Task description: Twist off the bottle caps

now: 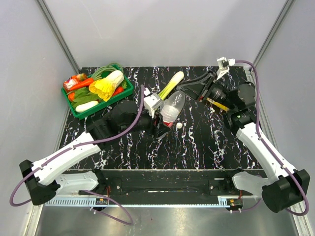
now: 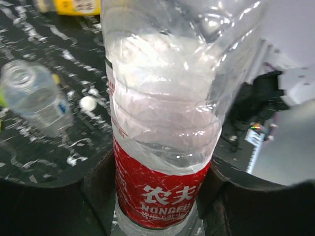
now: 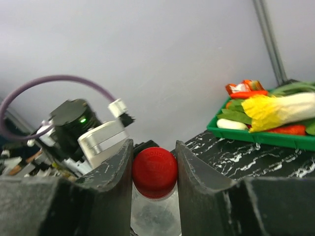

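Between the left tool's (image 2: pixel 160 164) fingers sits the red-label bottle (image 2: pixel 162 98). The tool is clenched on the label band, and the bottle is tilted with its neck end pointing away from the left wrist. The right tool (image 3: pixel 153 147) is clenched on the red cap (image 3: pixel 154 172) of the same bottle, one finger on each side and both touching. The cap is seated on the neck.

In the left wrist view, the blue-label bottle (image 2: pixel 32 98) stands left of the red-label bottle on the desk (image 1: pixel 206 142), blurred, with its mouth open. A white cap (image 2: pixel 88 103) lies on the desk between it and the red-label bottle. The yellow bottle (image 1: pixel 218 103) lies right of the red-label bottle, beside the right arm. A green tray (image 1: pixel 74 112) of vegetables sits well apart from the red-label bottle, toward the far left corner.
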Available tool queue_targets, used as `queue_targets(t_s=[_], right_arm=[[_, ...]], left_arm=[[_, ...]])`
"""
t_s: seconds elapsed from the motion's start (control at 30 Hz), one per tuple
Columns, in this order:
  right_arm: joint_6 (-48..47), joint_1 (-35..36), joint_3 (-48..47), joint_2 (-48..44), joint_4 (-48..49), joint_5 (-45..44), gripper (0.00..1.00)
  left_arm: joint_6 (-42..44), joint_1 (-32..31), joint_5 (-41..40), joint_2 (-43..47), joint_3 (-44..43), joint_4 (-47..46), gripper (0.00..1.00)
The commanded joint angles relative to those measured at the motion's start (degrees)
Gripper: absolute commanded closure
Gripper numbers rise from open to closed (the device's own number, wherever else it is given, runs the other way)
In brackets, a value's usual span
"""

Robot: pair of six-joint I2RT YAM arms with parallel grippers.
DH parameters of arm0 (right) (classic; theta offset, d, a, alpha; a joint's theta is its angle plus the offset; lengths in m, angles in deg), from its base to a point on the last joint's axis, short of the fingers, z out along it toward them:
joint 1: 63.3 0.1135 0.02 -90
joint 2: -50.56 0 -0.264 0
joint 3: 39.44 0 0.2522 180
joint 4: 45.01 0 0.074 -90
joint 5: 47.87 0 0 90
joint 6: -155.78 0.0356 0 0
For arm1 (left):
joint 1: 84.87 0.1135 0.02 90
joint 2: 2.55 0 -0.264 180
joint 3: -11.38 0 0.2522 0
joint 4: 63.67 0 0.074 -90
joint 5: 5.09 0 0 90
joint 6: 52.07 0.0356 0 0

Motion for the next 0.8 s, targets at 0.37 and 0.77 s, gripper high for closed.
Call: queue_targets(t_s=[0.37, 0.77], right_arm=[[17.52, 0.21, 0.56, 2.7, 42.7, 17.72, 1.0], [6.74, -0.31, -0.15, -1.6, 24.36, 10.97, 0.06]], left_arm=[[-10.22, 3.24, 44.55, 2.67, 3.9, -29.05, 0.54], [-2.04, 3.33, 27.76, 3.02, 1.08, -9.88, 0.55]])
